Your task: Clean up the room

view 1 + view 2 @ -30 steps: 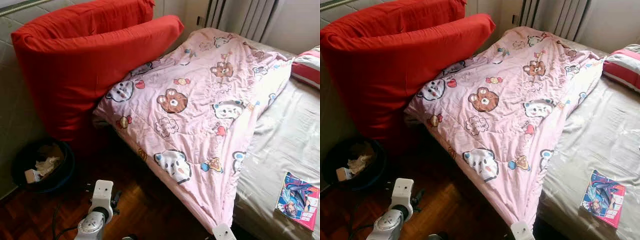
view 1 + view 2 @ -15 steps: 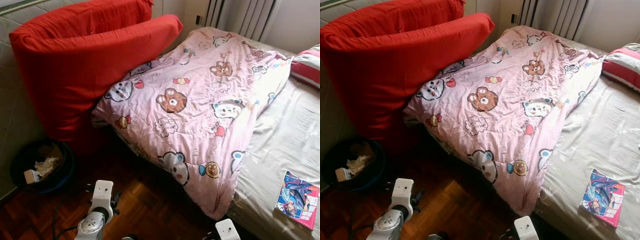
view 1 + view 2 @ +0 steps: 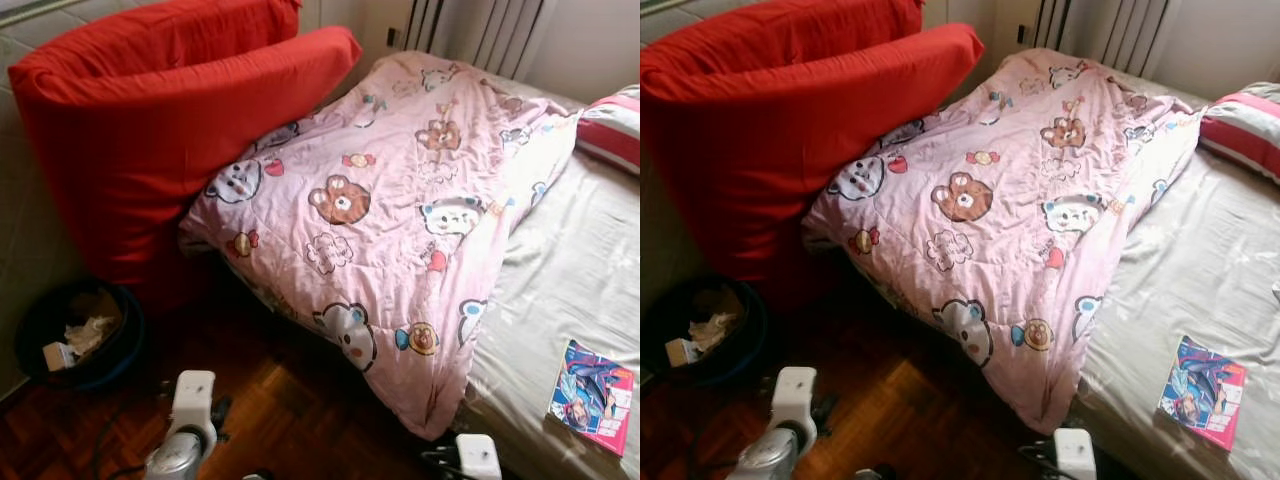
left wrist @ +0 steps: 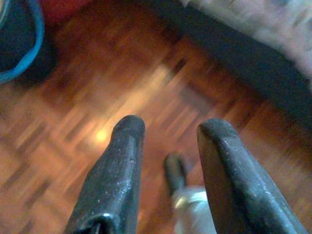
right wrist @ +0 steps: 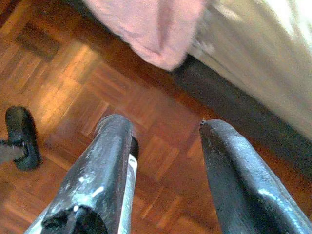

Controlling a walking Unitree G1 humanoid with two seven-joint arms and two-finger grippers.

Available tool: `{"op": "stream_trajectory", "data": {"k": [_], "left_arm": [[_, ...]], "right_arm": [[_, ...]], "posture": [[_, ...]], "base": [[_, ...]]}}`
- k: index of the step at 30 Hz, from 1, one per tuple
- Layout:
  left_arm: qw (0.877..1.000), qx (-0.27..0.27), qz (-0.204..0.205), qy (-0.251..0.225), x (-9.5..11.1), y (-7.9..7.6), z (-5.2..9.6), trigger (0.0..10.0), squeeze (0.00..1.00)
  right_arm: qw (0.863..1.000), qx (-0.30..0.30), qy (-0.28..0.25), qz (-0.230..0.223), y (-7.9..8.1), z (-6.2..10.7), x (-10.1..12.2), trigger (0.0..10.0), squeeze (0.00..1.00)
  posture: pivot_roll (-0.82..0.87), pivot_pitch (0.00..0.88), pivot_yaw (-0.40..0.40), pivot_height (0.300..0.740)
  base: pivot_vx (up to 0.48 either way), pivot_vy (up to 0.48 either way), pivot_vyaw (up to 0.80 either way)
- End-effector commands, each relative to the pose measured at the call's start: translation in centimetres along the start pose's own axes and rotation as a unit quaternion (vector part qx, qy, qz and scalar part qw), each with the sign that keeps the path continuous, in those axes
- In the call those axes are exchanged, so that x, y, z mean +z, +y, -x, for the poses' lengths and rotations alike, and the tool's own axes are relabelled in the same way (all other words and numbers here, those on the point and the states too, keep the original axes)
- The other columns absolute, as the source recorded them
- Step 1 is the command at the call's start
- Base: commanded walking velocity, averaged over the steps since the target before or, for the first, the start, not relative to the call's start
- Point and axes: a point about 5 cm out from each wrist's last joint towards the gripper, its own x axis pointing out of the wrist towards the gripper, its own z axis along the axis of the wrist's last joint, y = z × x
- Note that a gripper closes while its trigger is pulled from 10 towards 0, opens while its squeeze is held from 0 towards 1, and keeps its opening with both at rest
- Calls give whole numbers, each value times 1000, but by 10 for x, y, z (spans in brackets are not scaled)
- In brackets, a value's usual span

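A pink quilt (image 3: 400,210) printed with cartoon bears lies bunched across the left half of the bed, and its lower corner (image 5: 156,34) hangs loose over the bed's edge. My right gripper (image 5: 165,124) is open and empty, low above the parquet just short of that corner. The right wrist (image 3: 477,455) sits at the bed's near edge. My left gripper (image 4: 170,126) is open too, with nothing in it, pointing at the wooden floor. The left arm (image 3: 185,430) hangs low on the left. A colourful magazine (image 3: 592,395) lies on the beige sheet (image 3: 570,270).
A big folded red mattress leans against the wall at the bed's left end. A dark, blue-rimmed bin (image 3: 75,335) holding crumpled paper stands on the floor below it. A red-striped pillow (image 3: 610,125) lies at the far right. Curtains hang behind the bed.
One second ago the quilt's corner was stretched down to my right wrist. It has since sprung back and hangs free, and the right gripper has let it go. The camera shifted slightly.
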Motion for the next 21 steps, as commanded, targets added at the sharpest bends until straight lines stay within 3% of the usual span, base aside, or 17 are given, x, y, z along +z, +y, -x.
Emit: {"op": "stream_trajectory", "data": {"k": [1, 3, 5, 13, 16, 21], "left_arm": [[999, 8, 5, 43, -20, 4, 6, 10000, 0], [998, 11, 5, 57, -26, 6, 8, 10000, 0], [998, 14, 9, 67, -30, 8, 9, 10000, 0], [995, -1, 12, 98, -42, 0, 12, 10000, 0], [994, -3, 19, 108, -48, -5, 14, 10000, 0], [992, 2, 26, 126, -60, -4, 20, 10000, 0]], "right_arm": [[997, -30, 25, -64, -11, 2, -11, 10000, 0], [990, -58, 20, -127, -20, 3, -10, 10000, 0], [984, -69, 11, -161, -26, 3, -8, 10000, 0], [987, -58, 2, -150, -21, 2, -4, 10000, 0], [993, -27, -8, -114, -10, 0, 3, 10000, 0], [997, -1, -19, -79, 5, -2, 9, 10000, 0]], "posture": [[-7, 128, -4, 740], [-3, 123, -1, 740], [-9, 120, 4, 740], [-23, 103, -1, 740], [-25, 99, -2, 740], [-20, 94, -5, 740]], "base": [[0, 0, 0], [0, 0, 0], [0, 0, 0], [0, 0, 0], [0, 0, 0], [0, 0, 800]]}}
